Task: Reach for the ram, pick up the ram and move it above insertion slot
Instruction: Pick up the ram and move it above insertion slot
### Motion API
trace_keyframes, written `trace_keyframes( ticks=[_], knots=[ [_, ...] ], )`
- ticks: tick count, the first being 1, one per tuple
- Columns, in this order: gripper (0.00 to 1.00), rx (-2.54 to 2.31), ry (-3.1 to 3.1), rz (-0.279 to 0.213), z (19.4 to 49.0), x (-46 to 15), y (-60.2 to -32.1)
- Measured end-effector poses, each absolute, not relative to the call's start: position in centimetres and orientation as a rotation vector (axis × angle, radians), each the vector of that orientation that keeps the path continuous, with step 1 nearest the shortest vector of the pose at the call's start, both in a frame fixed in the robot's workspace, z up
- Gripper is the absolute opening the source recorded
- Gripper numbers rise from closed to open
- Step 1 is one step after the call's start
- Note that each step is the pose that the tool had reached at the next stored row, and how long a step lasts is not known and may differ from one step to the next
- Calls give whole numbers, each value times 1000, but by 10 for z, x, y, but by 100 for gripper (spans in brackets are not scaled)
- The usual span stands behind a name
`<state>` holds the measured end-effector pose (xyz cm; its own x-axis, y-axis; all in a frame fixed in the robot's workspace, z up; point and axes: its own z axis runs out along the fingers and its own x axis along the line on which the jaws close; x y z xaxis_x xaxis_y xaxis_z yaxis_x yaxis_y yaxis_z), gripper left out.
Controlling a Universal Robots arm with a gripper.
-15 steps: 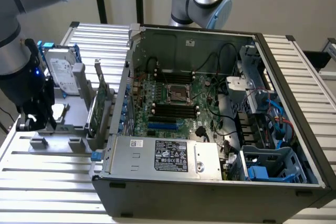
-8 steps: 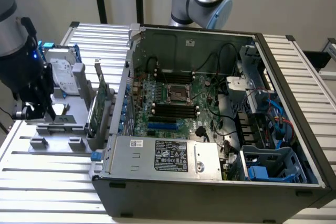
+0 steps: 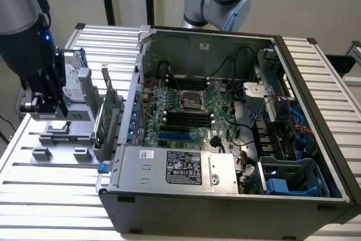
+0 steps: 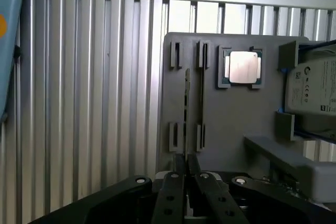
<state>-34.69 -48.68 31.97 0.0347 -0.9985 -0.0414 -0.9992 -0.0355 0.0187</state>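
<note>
Ram held edge-on by the gripper over the grey holder plate.
The jaws look closed on the middle of the ram, which runs as a thin stick between the plate's slotted clips. The plate lies near the table edge at the exterior view's left, beside the open computer case. So narrow a hold may let the stick tilt, slip or snag a clip. The upright expansion card stands between plate and case.

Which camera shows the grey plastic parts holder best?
The wrist view: it looks straight down on the grey plastic parts holder, slots plain. The exterior view shows it slantwise, partly behind the gripper.
</note>
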Motion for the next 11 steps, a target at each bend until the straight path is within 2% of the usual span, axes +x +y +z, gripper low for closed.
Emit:
trace_keyframes(
  ticks=[11],
  knots=[
    [14, -2252, 2174, 75, 368, -297, -487]
  ],
)
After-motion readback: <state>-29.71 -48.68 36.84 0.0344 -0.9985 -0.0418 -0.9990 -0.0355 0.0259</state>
